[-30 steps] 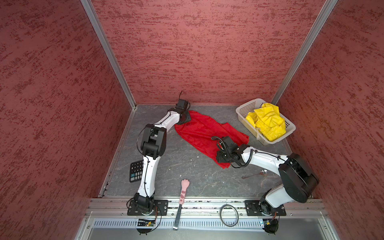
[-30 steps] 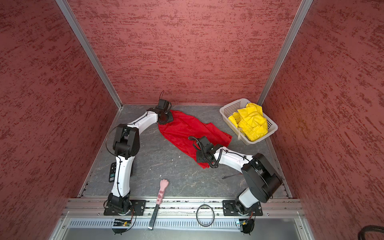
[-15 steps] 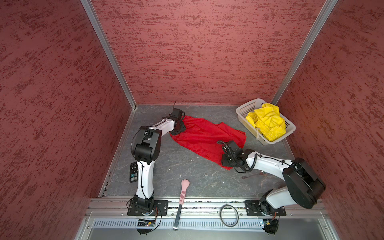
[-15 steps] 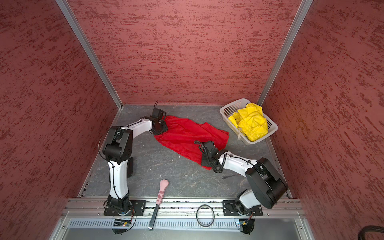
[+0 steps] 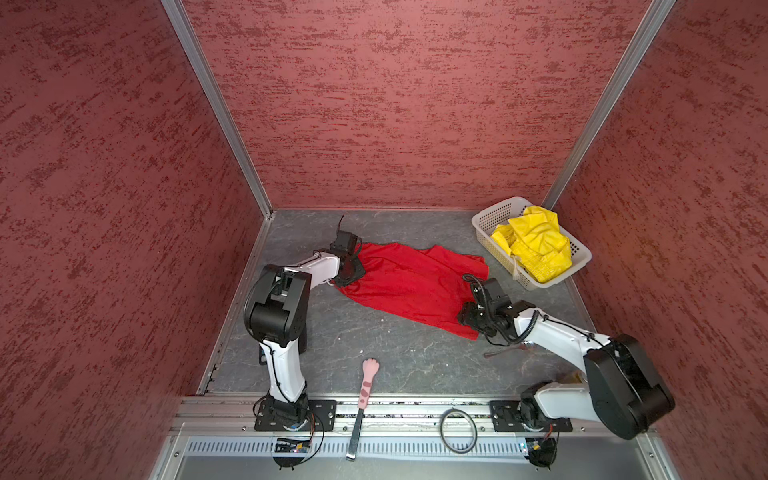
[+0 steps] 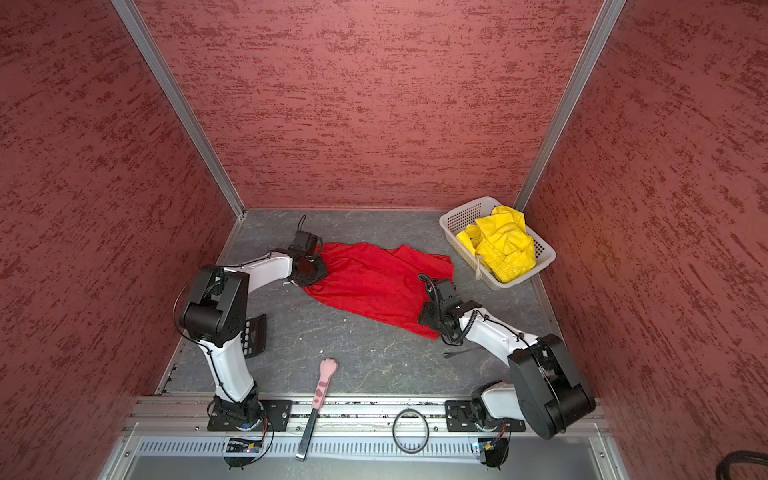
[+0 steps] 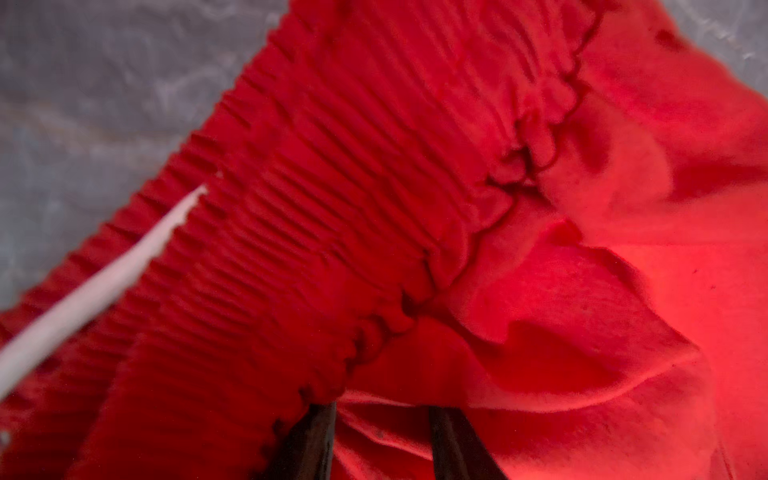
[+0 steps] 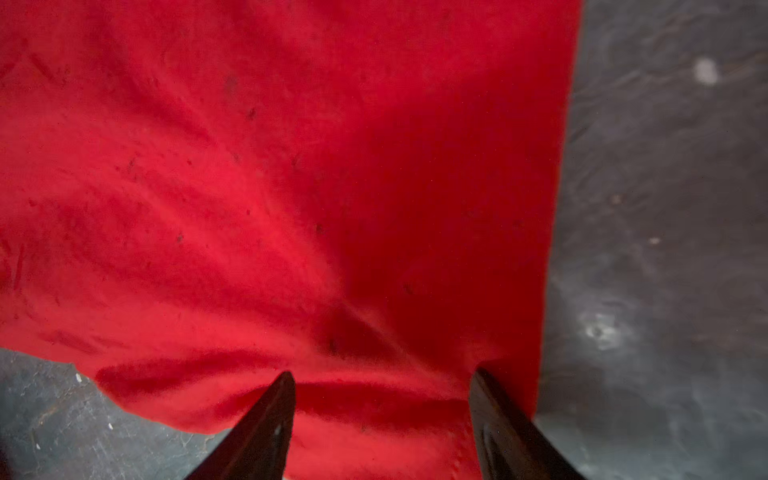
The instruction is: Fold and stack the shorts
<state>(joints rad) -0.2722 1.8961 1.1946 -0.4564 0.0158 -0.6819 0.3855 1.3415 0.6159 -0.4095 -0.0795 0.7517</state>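
red shorts (image 5: 411,286) lie spread nearly flat on the grey worktop (image 5: 374,353), running slantwise between the two arms. no fold in them yet, as far as a top view shows.

left tool (image 5: 351,272) sits at the far left end of the cloth, on the gathered waistband (image 7: 332,208). white drawstring (image 7: 104,286) trails loose beside it. left wrist view: fingers part way apart, red cloth bunched between them. pinching or only resting there, cannot tell.

right tool (image 5: 469,318) is at the near right corner, the leg-hem end. right wrist view: fingers spread wide, hem edge lying slack on the worktop between them, not gripped.

yellow shorts (image 5: 536,245) sit crumpled in the white basket (image 5: 486,216) in the far right corner, well apart from the red pair, with neither tool near them.

judgement: early in the job. red pair looks laid out and about ready for a first fold, but the folding itself is not done. left to do: fold the red pair, take the yellow pair out, flatten and fold it, then set one on the other. no stack exists yet.
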